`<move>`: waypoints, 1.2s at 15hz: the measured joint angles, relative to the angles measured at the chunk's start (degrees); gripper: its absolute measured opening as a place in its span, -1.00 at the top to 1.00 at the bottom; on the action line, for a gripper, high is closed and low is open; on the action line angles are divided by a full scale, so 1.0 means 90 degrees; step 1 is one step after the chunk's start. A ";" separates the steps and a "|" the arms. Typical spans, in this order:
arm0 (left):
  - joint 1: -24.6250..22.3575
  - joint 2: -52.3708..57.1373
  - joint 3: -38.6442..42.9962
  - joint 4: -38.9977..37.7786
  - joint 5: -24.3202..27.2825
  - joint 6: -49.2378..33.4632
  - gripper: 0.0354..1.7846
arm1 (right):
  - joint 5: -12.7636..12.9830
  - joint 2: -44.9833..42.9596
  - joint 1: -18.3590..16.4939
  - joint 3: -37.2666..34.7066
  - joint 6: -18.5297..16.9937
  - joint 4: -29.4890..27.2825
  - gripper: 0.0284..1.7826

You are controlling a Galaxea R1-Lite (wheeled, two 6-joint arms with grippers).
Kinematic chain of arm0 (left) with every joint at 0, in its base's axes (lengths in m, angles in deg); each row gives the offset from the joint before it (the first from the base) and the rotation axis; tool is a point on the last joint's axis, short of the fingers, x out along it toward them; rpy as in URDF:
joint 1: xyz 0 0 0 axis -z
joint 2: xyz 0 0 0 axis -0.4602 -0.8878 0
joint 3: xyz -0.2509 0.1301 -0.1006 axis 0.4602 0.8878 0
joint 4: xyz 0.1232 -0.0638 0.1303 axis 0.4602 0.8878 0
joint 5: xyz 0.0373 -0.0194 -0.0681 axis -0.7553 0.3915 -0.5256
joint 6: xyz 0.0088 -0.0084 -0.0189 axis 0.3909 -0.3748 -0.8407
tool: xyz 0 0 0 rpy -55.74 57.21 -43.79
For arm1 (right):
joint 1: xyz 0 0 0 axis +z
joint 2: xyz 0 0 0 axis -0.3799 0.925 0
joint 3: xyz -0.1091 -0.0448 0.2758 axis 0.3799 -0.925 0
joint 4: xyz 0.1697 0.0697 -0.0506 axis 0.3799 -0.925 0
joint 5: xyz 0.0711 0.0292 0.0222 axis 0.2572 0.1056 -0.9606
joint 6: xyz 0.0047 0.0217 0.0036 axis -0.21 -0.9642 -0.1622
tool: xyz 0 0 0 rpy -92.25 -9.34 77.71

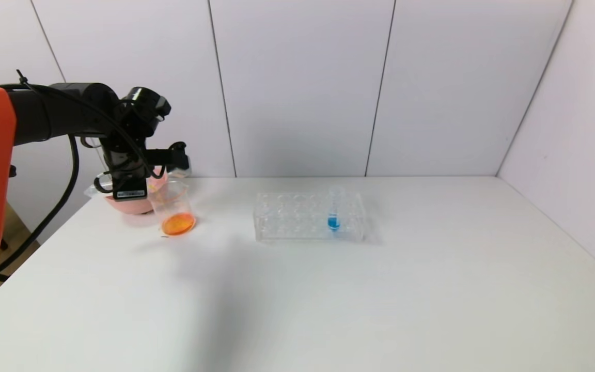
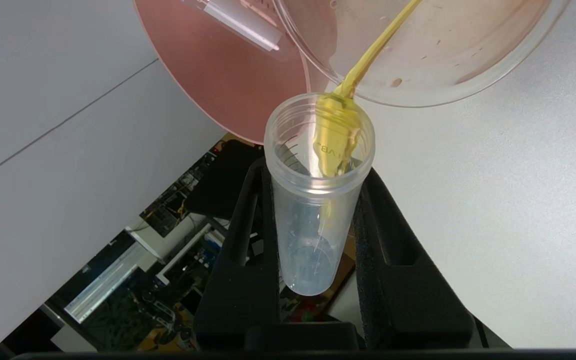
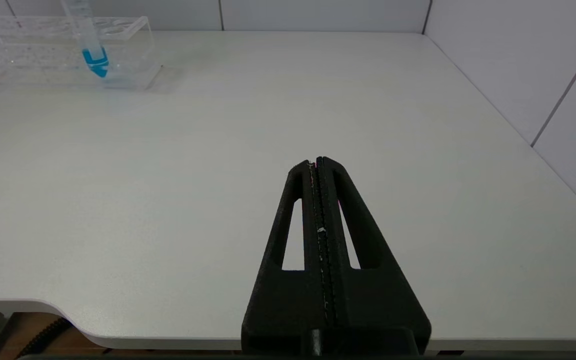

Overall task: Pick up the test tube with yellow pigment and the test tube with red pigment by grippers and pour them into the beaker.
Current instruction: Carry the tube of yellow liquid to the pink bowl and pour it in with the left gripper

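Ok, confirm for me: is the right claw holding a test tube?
No. In the right wrist view the right claw has its fingers pressed together with nothing between them, above the bare table.

Open table (image 1: 432, 289) right of rack (image 1: 297, 217) — bowl (image 1: 132, 205) crowds beaker (image 1: 173, 209).

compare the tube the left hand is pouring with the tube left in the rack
The yellow tube is tipped over the beaker, streaming out yellow; the blue tube stands upright in the rack. The yellow tube is clamped in the left hand; nothing holds the blue tube. Both are clear and uncapped.
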 joint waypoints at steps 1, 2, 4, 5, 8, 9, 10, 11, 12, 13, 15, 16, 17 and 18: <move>0.0000 0.0003 0.0000 0.0000 0.0003 0.0000 0.54 | 0.0000 0.0000 0.0000 0.0000 0.0000 0.0000 0.91; 0.0000 0.0003 0.0000 0.0000 0.0000 0.0003 0.54 | 0.0003 0.0000 0.0000 0.0000 0.0000 0.0003 0.91; 0.0000 0.0012 0.0000 0.0003 0.0000 0.0005 0.54 | 0.0003 0.0000 0.0000 0.0000 0.0000 0.0000 0.91; 0.0000 0.0016 0.0000 0.0005 0.0000 0.0005 0.54 | 0.0003 0.0000 0.0000 0.0000 0.0000 0.0003 0.91; 0.0003 0.0031 0.0000 0.0011 0.0000 0.0008 0.54 | 0.0003 0.0000 0.0000 0.0000 0.0000 0.0000 0.91; 0.0000 0.0034 0.0000 0.0011 0.0003 0.0008 0.54 | 0.0000 0.0000 0.0000 0.0000 0.0003 0.0003 0.91; 0.0007 0.0038 0.0000 0.0011 0.0003 0.0011 0.54 | 0.0003 0.0000 0.0000 0.0000 0.0000 0.0003 0.91; 0.0019 0.0043 0.0000 0.0011 -0.0003 0.0008 0.54 | 0.0003 0.0000 0.0000 0.0000 0.0000 0.0000 0.91; 0.0034 0.0049 0.0000 0.0011 -0.0005 0.0005 0.54 | 0.0003 0.0000 0.0000 0.0000 0.0000 0.0000 0.91; 0.0043 0.0050 0.0000 0.0011 -0.0008 0.0008 0.54 | 0.0003 0.0000 0.0000 0.0000 0.0000 0.0003 0.91; 0.0046 0.0053 0.0000 0.0011 -0.0008 0.0005 0.54 | 0.0000 0.0000 0.0000 0.0000 0.0003 0.0000 0.91; 0.0049 0.0053 0.0000 0.0011 -0.0012 0.0005 0.54 | 0.0003 0.0000 0.0000 0.0000 0.0000 0.0000 0.91; 0.0056 0.0053 0.0000 0.0011 -0.0015 0.0005 0.54 | 0.0003 0.0000 0.0000 0.0000 0.0000 0.0000 0.91; 0.0077 0.0053 0.0000 0.0012 -0.0039 0.0005 0.54 | 0.0003 0.0000 0.0000 0.0000 0.0003 0.0000 0.91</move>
